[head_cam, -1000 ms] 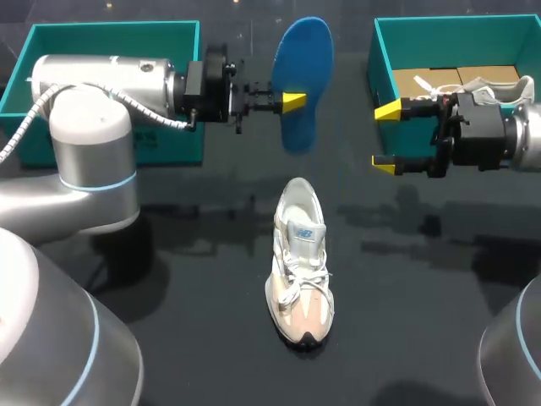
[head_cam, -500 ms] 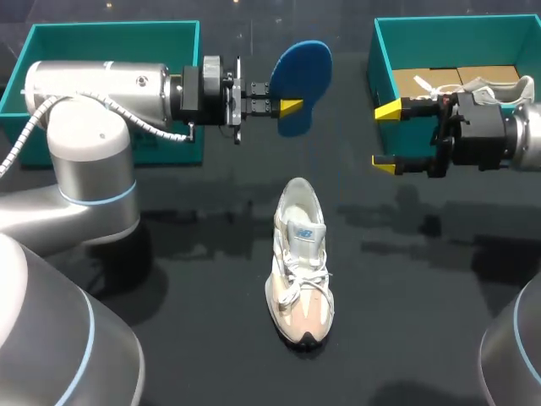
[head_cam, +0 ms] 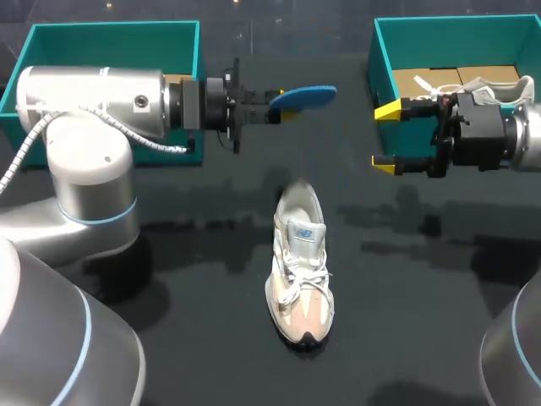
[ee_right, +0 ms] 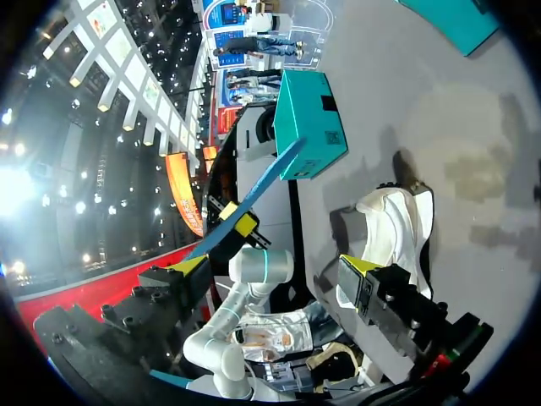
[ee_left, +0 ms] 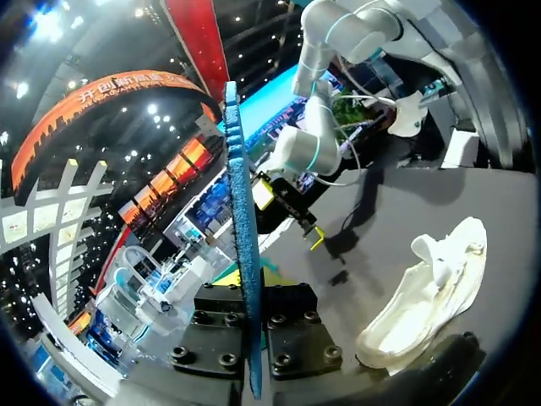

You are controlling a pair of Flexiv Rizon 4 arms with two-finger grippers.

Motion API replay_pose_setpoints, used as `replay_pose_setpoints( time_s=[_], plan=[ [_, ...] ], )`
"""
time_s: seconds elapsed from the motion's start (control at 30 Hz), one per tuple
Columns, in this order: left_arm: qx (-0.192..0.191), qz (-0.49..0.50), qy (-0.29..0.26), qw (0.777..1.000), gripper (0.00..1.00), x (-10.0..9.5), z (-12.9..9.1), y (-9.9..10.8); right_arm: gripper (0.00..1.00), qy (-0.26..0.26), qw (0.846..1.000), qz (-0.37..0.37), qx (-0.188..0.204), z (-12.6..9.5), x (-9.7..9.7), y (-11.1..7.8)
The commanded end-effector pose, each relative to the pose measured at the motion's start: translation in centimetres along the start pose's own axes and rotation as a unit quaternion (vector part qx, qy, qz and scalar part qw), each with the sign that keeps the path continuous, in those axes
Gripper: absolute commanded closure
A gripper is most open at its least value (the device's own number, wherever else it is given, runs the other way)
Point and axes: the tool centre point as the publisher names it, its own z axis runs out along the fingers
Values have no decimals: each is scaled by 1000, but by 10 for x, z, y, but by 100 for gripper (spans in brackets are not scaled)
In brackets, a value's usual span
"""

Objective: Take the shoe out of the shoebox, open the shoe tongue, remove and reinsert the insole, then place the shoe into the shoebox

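A white and beige shoe lies on the black table, toe toward the front edge, heel toward the back. Above and behind it my left gripper is shut on the blue insole, which shows edge-on and level. In the left wrist view the insole stands as a thin blue edge clamped in my left gripper, with the shoe off to one side below. My right gripper hangs open and holds nothing, right of the insole. From the right wrist, the shoe and insole lie ahead of the open right gripper.
A teal box stands at the back left behind my left arm. Another teal box at the back right holds cardboard and a second pale shoe, partly hidden by my right arm.
My left wrist has turned, so the insole went from facing the camera broadside to lying level and edge-on. The shoe and my right arm have not moved.
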Motion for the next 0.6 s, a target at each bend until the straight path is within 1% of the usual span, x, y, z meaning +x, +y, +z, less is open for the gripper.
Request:
replay_pose_setpoints(
  time_s=[0.03,0.07,0.1,0.13,0.27,0.3,0.33,0.57,0.6],
  plan=[
    [-47,69,-23,996,100,5,5,-4,0,-1,1000,1,-1,1,0,0],
    [-47,69,-23,996,96,5,5,-4,0,-1,1000,1,-1,1,0,0],
    [-47,69,-23,996,85,5,5,-4,0,-1,1000,1,-1,1,0,0],
    [-47,69,-23,996,100,5,5,-4,0,-1,1000,1,-1,1,0,0],
    [-47,69,-23,996,100,5,5,-4,0,-1,1000,1,-1,1,0,0],
    [-55,96,-24,994,100,5,6,-5,0,-1,1000,1,-1,1,0,0],
    [-49,108,-25,993,100,5,6,-6,0,-1,1000,1,-1,1,0,0],
    [-61,220,-36,973,100,2,7,-9,0,-1,1000,1,-1,1,0,0],
    [-56,230,-37,971,100,2,7,-9,0,-1,1000,1,-1,1,0,0]
  ],
)
